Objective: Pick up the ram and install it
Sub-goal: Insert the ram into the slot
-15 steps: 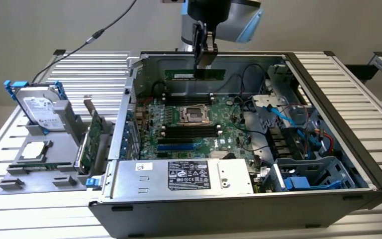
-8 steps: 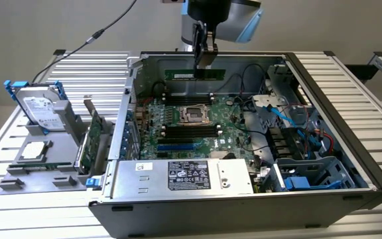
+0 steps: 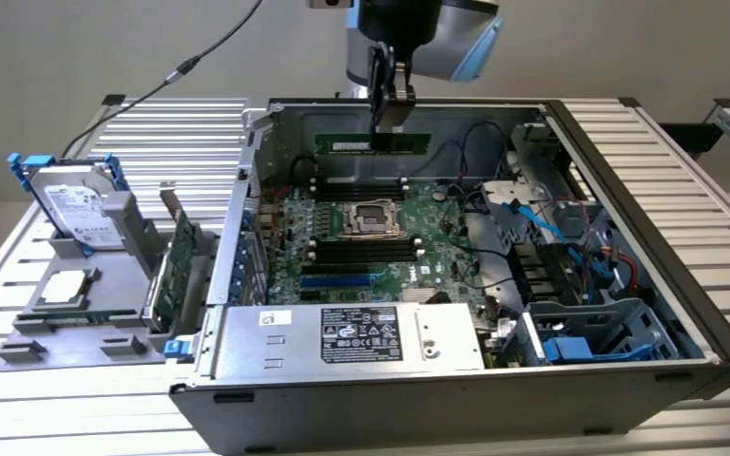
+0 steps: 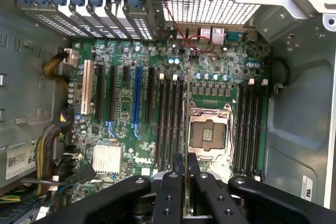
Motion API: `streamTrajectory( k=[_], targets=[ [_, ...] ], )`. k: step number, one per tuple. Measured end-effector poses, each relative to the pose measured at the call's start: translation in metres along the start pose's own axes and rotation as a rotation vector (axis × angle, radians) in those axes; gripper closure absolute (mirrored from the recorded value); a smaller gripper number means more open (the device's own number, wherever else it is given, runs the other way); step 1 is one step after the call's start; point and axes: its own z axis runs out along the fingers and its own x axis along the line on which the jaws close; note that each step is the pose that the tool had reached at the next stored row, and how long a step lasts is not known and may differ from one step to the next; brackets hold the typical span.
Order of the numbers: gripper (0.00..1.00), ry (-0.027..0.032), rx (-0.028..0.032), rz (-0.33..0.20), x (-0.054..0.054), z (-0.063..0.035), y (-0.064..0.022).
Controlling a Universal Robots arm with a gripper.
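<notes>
Holding the ram [image 3: 372, 142] pinched by its upper edge, the claw [image 3: 391, 128] hangs at 12 o'clock in the exterior view, above the open computer case [image 3: 619, 190] on the counter [image 3: 149, 123]. The stick is up in the air, not seated, with its long axis level and running 9-to-3 across that view, parallel to the memory slots [image 3: 358, 187] just below, toward 6. In the wrist view the ram [image 4: 188, 108] shows edge-on as a thin line between the claw [image 4: 187, 174] pads. It lies along the slot bank [image 4: 170, 119], between that and the CPU socket [image 4: 209, 132]. Judged close to over the bank's socket-side slot, but I cannot tell which slot exactly. Motherboard [image 3: 365, 237] slots all look unfilled.
</notes>
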Motion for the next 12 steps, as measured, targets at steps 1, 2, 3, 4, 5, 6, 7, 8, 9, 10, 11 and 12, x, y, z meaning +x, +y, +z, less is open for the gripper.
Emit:
streamTrajectory(
  k=[1,2,3,4,5,6,7,8,9,10,11,12],
  targets=[
    [0.86,-0.0013,0.0000,0.002,0.000,0.0013,-0.0001],
    [0.86,-0.0033,0.0000,0.004,0.001,0.0028,-0.0002],
    [0.86,-0.0049,-0.0001,0.006,0.002,0.0044,-0.0002],
    [0.86,-0.0067,-0.0001,0.008,0.004,0.0060,-0.0003],
    [0.86,-0.0082,0.0000,0.008,0.006,0.0077,-0.0002],
    [0.86,-0.0091,0.0000,0.009,0.009,0.0094,-0.0002],
    [0.86,-0.0092,0.0001,0.009,0.014,0.0108,-0.0001],
    [0.86,-0.0092,0.0000,0.009,0.018,0.0121,0.0001],
    [0.86,-0.0092,0.0000,0.010,0.023,0.0137,0.0002],
    [0.86,-0.0098,0.0000,0.011,0.025,0.0157,0.0002],
    [0.86,-0.0111,0.0000,0.013,0.026,0.0176,0.0001],
    [0.86,-0.0118,-0.0001,0.017,0.027,0.0195,0.0000]
  ],
)
